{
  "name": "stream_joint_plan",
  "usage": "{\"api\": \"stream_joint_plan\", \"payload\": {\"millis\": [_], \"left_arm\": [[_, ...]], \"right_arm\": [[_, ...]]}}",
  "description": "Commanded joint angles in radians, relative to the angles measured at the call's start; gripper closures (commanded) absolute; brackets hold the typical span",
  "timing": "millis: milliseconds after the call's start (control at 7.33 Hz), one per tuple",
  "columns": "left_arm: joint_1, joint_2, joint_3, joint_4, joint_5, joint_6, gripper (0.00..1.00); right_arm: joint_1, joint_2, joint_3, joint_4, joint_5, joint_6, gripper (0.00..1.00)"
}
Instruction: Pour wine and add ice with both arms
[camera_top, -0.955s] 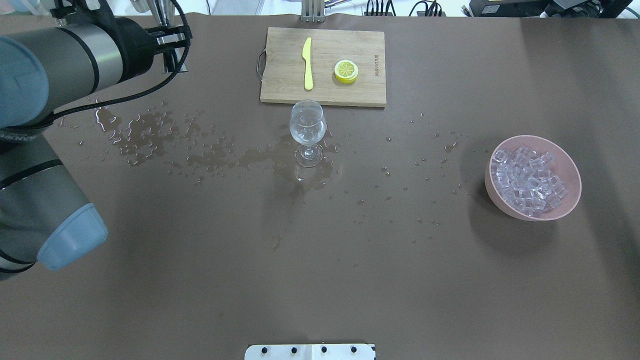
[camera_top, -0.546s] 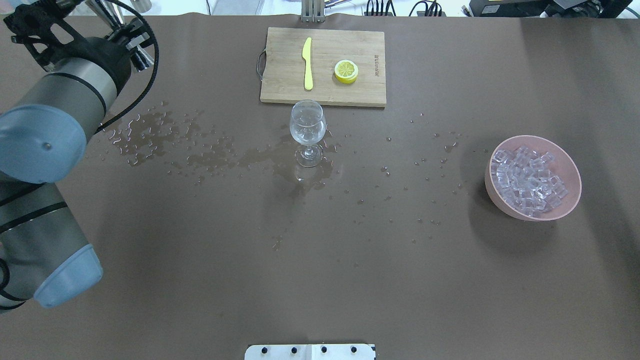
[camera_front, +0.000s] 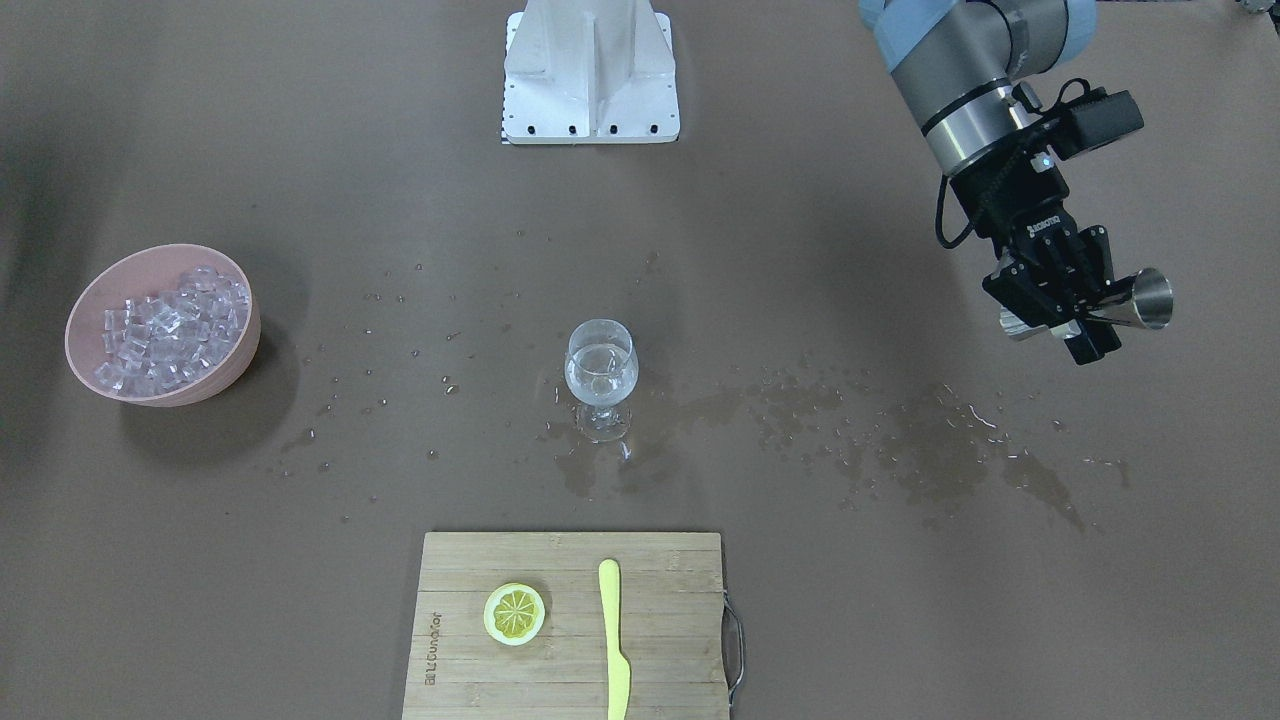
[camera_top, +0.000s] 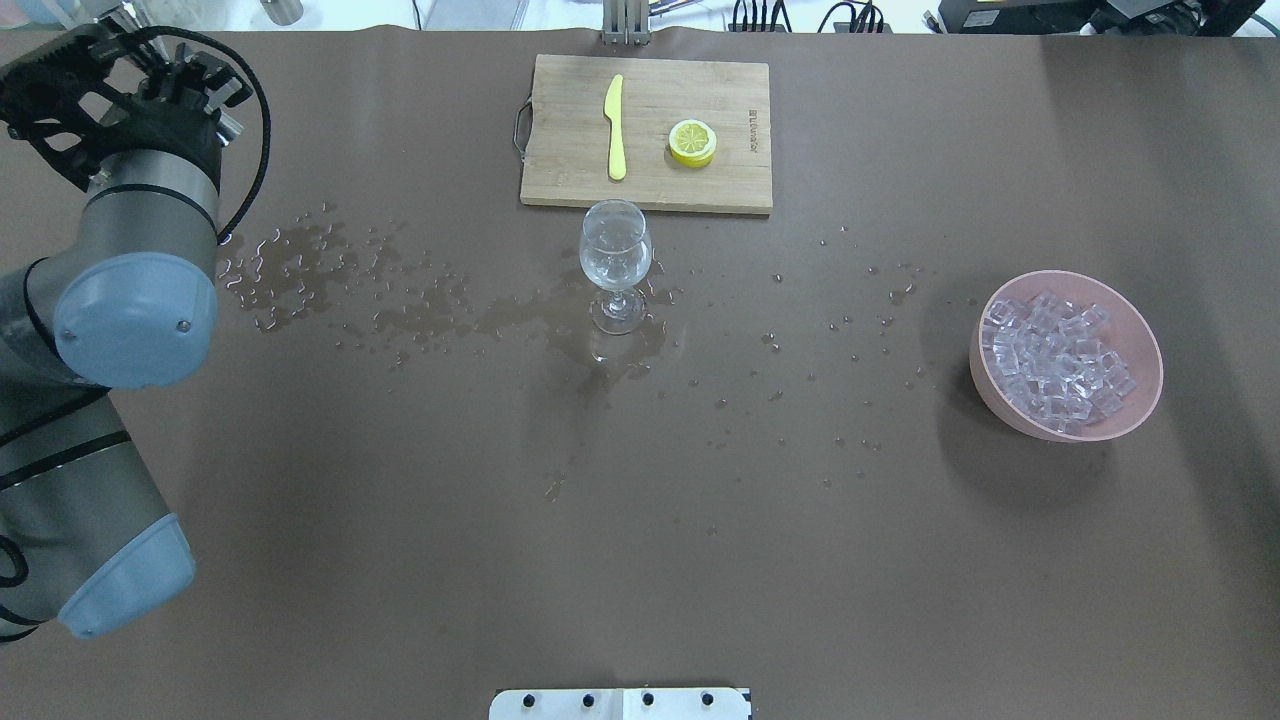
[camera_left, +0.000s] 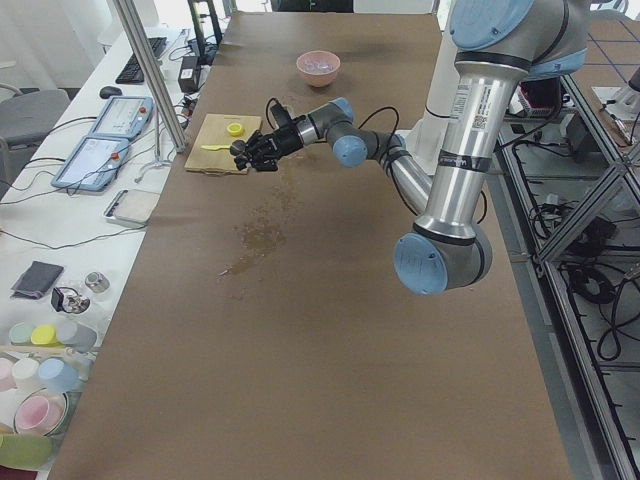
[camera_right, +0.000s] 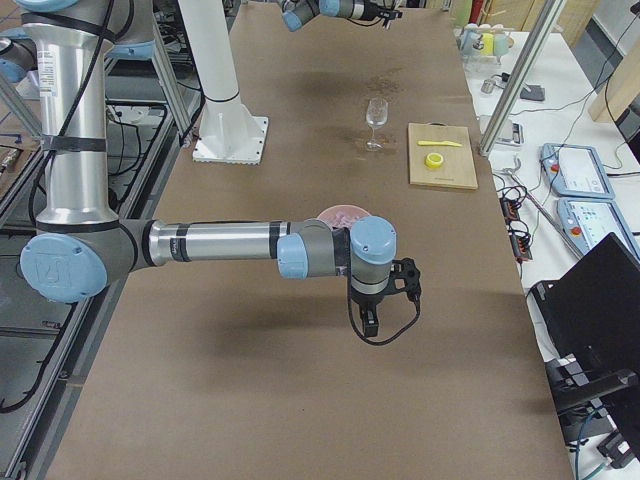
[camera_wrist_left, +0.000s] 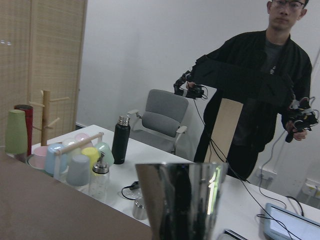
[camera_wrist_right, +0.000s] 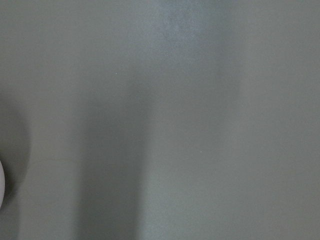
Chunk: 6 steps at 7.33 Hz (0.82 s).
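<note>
judging from the wet table (camera_front: 900, 600), we think the pour is done and the ice step comes next. the wine (camera_front: 600, 385) sits as a small pool low in the glass (camera_front: 601, 350), which stands upright mid-table in a puddle (camera_front: 610, 470) that trails off toward the left arm's side. the left gripper (camera_front: 1072, 315) is clamped on the waist of a steel jigger (camera_front: 1145, 298), held on its side, well apart from the glass. the ice (camera_front: 165, 325) is heaped in the pink bowl (camera_front: 240, 340) at the far right end, none of it in the glass yet. the right gripper (camera_right: 368, 318) shows only from the side, just beside the bowl, and we cannot tell whether its fingers are apart or together.

our worries: the glass foot rests on a wet patch, so a nudge could slide or tip it. smooth cubes may slip from the fingers. a cube let go from high up could splash out what little wine there is. the sideways jigger may drip more.
</note>
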Motion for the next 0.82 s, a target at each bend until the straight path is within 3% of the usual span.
{"api": "stream_joint_plan", "payload": {"millis": [0,682], "left_arm": [[0.0,0.064,0.094,0.036,0.056,-0.091,1.0],[0.036,0.07,0.312,0.036,0.084,-0.24,1.0]], "right_arm": [[0.001,-0.002,-0.001,0.02,-0.009,-0.01,0.0],[-0.001,-0.001,-0.006,0.02,-0.007,-0.011,0.0]]}}
